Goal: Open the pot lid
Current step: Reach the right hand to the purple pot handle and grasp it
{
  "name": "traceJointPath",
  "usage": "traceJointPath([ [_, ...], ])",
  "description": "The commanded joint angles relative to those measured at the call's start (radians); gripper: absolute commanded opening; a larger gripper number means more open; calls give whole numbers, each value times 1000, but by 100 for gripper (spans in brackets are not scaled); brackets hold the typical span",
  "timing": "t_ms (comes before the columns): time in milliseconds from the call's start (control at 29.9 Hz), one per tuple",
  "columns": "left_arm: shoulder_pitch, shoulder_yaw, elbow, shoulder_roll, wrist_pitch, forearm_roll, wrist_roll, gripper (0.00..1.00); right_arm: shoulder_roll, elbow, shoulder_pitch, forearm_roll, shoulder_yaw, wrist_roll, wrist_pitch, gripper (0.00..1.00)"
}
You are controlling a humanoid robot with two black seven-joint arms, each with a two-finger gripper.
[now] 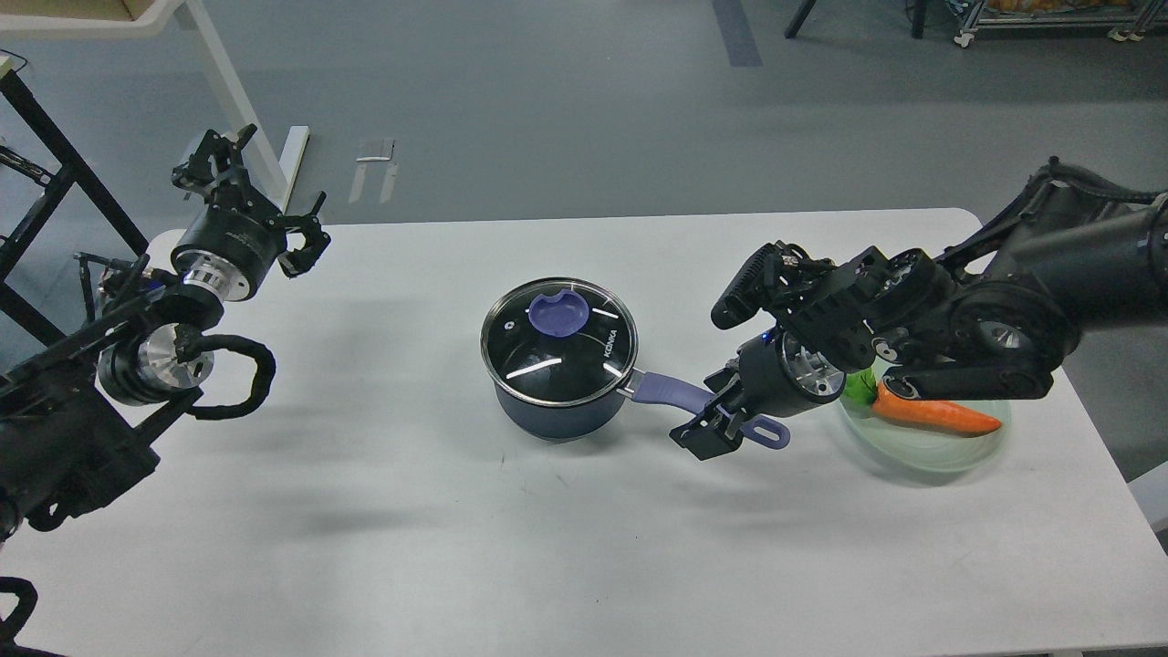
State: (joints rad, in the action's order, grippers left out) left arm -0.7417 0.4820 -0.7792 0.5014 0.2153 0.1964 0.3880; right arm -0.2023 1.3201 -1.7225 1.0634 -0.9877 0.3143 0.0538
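A dark blue pot [553, 407] stands mid-table with its glass lid [557, 349] on it; the lid has a purple knob [557, 315]. The pot's purple handle [663, 390] points right and toward me. My right gripper [709, 412] is low over the table at the outer part of the handle, its two fingers apart on either side of it, gripping nothing. My left gripper [266, 178] is open and empty above the table's far left corner, well away from the pot.
A light green plate [923, 449] with an orange carrot [935, 413] sits at the right, partly under my right arm. The white table [566, 547] has bare room in front and to the left of the pot. Table legs and a rack stand beyond the far left edge.
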Motion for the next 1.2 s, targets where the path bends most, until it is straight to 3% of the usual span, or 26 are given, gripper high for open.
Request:
traceJointPath([
  [0, -1, -2, 0, -1, 0, 0, -1, 100, 0, 1, 1, 13, -2, -3, -2, 66],
  [134, -2, -3, 0, 0, 1, 0, -3, 100, 0, 1, -2, 12, -2, -1, -2, 52],
  [401, -1, -3, 0, 16, 6, 0, -4, 100, 3, 1, -6, 17, -2, -3, 0, 45],
  [769, -12, -20, -20, 20, 6, -57, -9, 100, 14, 1, -11, 17, -2, -17, 3, 20],
  [1170, -50, -22, -187, 3, -2, -593, -18, 100, 17, -2, -22, 18, 1, -14, 3, 17],
])
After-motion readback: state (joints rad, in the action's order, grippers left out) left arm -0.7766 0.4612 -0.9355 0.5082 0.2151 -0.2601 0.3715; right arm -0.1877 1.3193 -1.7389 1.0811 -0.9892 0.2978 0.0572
